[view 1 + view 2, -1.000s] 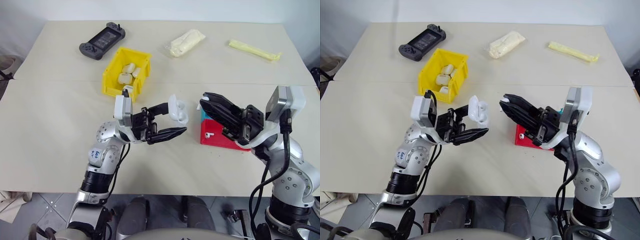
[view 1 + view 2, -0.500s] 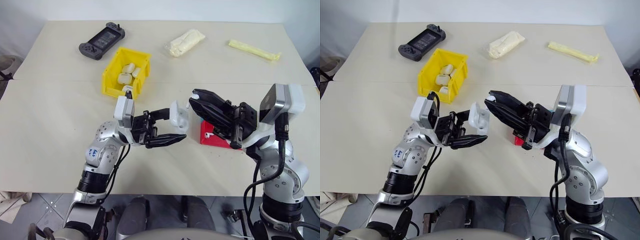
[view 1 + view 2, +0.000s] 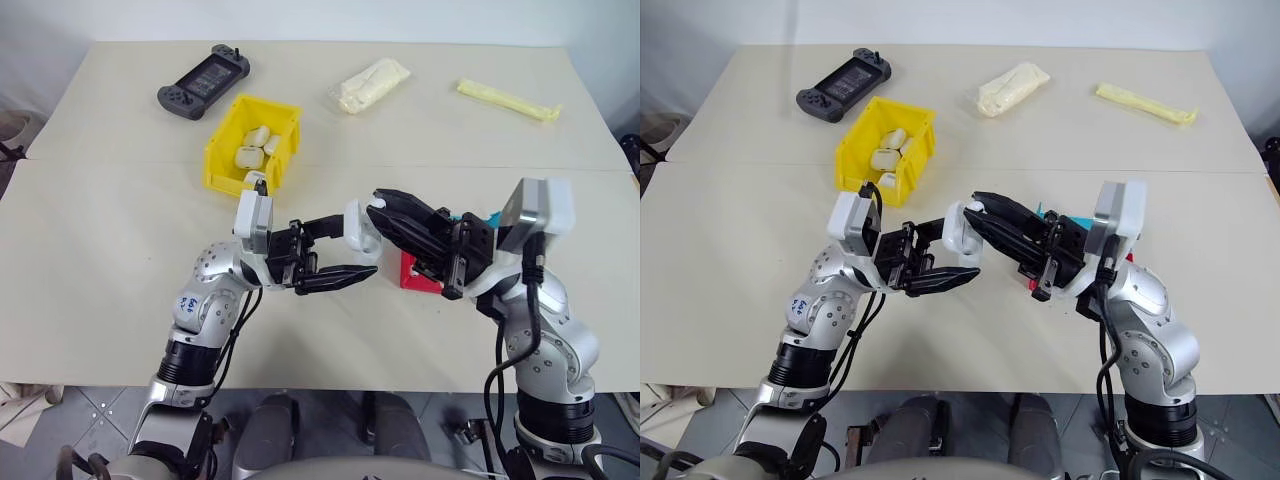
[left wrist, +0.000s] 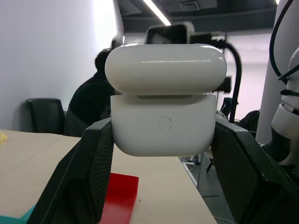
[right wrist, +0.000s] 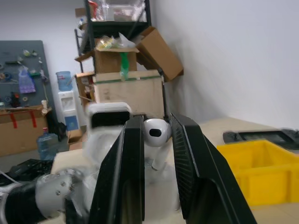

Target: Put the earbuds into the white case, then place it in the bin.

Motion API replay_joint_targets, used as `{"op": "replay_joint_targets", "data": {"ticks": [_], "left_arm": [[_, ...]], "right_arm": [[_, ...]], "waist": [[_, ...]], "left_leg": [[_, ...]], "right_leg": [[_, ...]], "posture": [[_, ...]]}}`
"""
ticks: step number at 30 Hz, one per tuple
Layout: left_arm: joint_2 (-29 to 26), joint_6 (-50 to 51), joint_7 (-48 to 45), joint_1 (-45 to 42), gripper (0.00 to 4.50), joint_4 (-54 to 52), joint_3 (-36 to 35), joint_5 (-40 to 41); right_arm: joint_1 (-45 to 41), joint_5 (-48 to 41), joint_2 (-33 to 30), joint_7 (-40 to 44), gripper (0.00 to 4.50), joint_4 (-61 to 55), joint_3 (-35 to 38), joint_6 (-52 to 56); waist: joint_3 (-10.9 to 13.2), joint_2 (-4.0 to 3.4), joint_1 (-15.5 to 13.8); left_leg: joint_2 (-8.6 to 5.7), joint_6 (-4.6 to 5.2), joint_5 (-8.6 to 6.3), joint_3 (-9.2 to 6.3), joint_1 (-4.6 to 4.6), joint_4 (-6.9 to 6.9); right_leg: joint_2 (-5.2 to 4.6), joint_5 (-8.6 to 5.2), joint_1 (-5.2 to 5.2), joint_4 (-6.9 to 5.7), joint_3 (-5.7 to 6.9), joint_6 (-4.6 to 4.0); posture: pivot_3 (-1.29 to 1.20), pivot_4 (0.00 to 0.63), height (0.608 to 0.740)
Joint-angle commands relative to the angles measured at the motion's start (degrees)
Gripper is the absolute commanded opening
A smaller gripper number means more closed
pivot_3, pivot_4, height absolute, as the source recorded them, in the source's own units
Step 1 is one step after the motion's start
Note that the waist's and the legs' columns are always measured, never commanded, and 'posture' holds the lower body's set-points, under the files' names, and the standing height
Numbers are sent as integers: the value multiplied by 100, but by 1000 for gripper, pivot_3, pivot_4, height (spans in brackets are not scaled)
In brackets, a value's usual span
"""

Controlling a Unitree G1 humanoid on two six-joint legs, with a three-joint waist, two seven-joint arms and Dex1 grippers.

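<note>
Near the middle of the head views, the left gripper (image 3: pixel 338 246) is clenched on the white case (image 3: pixel 358 228), holding it above the desk (image 3: pixel 100 250) with its hinged lid swung open; the left wrist view shows the case (image 4: pixel 163 126) squeezed between the two black fingers (image 4: pixel 96 163), lid raised above the body. Coming in from the right of the frame, the right gripper (image 3: pixel 385 205) pinches one of the earbuds (image 5: pixel 154 132) between its fingertips, the tips right at the open case; whether the earbud touches the case cannot be told. The bin (image 3: pixel 222 160) sits in the upper left part of the frame, well apart from both grippers, with several more white cases lying inside it. Just below and right of the right gripper, a red tray (image 3: pixel 415 275) lies on the desk with a blue tray (image 3: pixel 470 217) peeking out behind the arm. Along the far edge of the desk lie a dark handheld game controller (image 3: pixel 204 80) at upper left, a pale plastic packet (image 3: pixel 372 84) at upper centre, and a yellow strip-shaped wrapper (image 3: pixel 508 100) at upper right.
</note>
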State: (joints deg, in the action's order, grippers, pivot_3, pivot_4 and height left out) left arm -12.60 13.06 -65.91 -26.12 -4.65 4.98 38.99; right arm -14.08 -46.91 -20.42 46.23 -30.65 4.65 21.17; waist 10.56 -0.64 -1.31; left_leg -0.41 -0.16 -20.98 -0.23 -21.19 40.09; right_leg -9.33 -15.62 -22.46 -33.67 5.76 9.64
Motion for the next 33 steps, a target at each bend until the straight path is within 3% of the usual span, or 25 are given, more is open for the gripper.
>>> {"op": "replay_joint_targets", "data": {"ticks": [1,11,15,16,23,27,33], "left_arm": [[25,-45,1,-52,2770,-393,-22,97],[130,-143,25,-92,2770,-356,-27,34],[187,-239,-29,-135,2770,-291,-9,-28],[208,-271,-49,-150,2770,-261,3,-51],[341,-463,-183,-258,2770,5,14,-165],[368,-664,-284,-309,2770,330,-66,-245],[412,-1061,-365,-364,2770,765,-94,-438]], "right_arm": [[70,64,-78,67,452,-5,-42,-103],[-7,560,-537,615,452,201,-323,-383],[-200,308,-699,582,452,266,-340,-102],[-228,260,-714,594,1166,278,-324,-81],[-291,92,-917,716,3284,340,-65,-63],[-103,-193,-1356,627,4469,207,574,79],[572,-248,-1977,746,4469,347,1660,47]], "waist": [[0,0,3],[0,0,-3],[0,0,0],[0,0,-2],[0,1,-5],[1,2,-20],[2,3,-38]], "left_leg": [[1,0,0,0,0,0],[0,0,0,1,0,0],[0,0,0,1,0,0],[1,0,0,1,0,0],[0,0,0,1,-1,0],[0,1,0,2,-1,1],[-1,2,0,5,-3,-1]], "right_leg": [[0,0,0,0,0,0],[0,0,0,1,0,0],[0,0,0,1,0,0],[0,0,0,1,0,0],[0,0,1,2,1,0],[0,0,2,3,1,0],[-1,0,2,5,1,0]], "posture": [[0,150,740],[0,150,740],[0,150,740],[0,150,740],[0,150,740],[0,150,740],[0,150,740]]}}
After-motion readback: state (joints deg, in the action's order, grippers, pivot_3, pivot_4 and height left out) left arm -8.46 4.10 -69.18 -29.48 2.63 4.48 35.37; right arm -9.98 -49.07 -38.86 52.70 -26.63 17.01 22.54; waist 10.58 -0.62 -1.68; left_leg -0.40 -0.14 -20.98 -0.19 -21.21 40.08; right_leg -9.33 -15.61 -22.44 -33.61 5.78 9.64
